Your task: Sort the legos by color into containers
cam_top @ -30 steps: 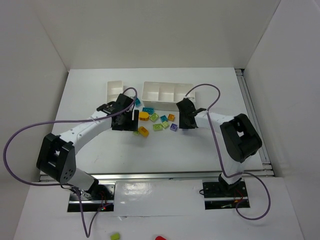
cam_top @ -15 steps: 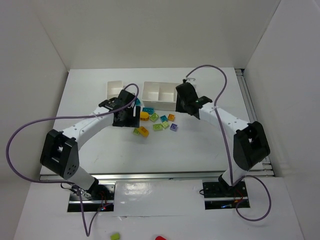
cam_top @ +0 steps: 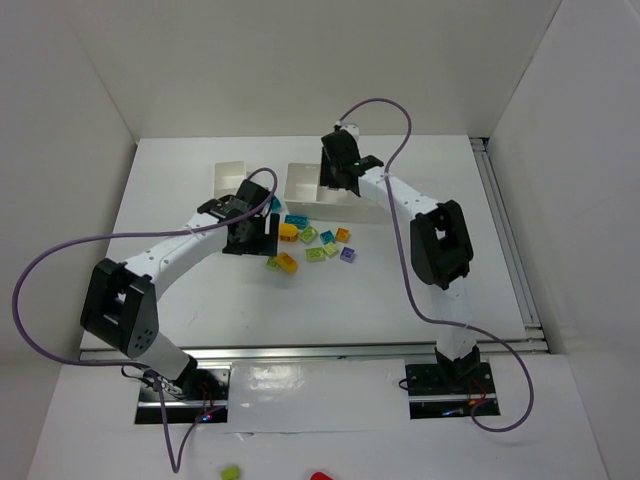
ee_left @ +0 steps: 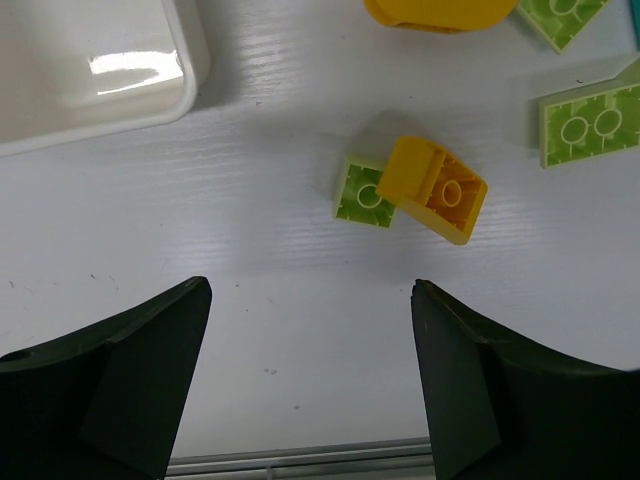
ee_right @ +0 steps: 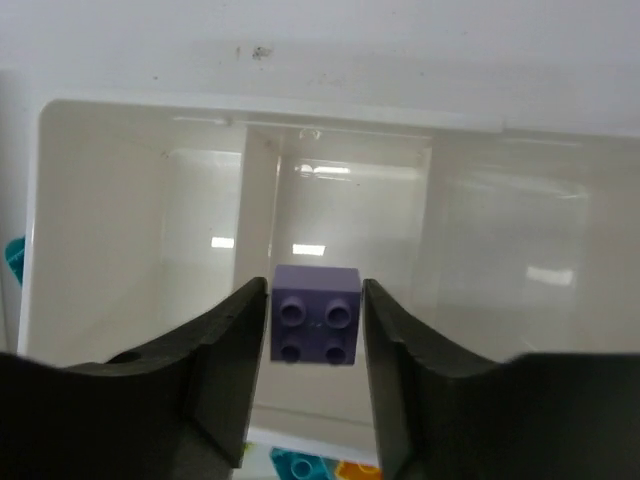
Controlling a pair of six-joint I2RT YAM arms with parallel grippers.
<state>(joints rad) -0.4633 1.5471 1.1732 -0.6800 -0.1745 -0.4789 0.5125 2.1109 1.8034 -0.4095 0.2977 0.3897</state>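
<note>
My right gripper [ee_right: 315,285] is letting go of a purple brick [ee_right: 315,325], studs facing the camera. It hangs over the long white three-compartment tray [ee_right: 140,250], near the wall between the left and middle compartments. From above, that gripper [cam_top: 335,170] is over the tray [cam_top: 300,185]. My left gripper [ee_left: 310,288] is open and holds nothing. It hovers low over the table just short of a lime green brick [ee_left: 365,192] touching an orange brick [ee_left: 435,190]. The other legos [cam_top: 316,254] lie scattered in front of the long tray, among them a second purple brick [cam_top: 347,254].
The smaller white tray [cam_top: 230,178] stands left of the long one, and its corner [ee_left: 150,90] shows in the left wrist view. A rounded yellow piece [ee_left: 440,12] and two lime bricks [ee_left: 590,125] lie beyond the left fingers. White walls enclose the table on three sides.
The right arm has swung from the brick pile back and to the left, carrying the purple brick over the long tray. The left gripper has opened a little wider and barely moved.
</note>
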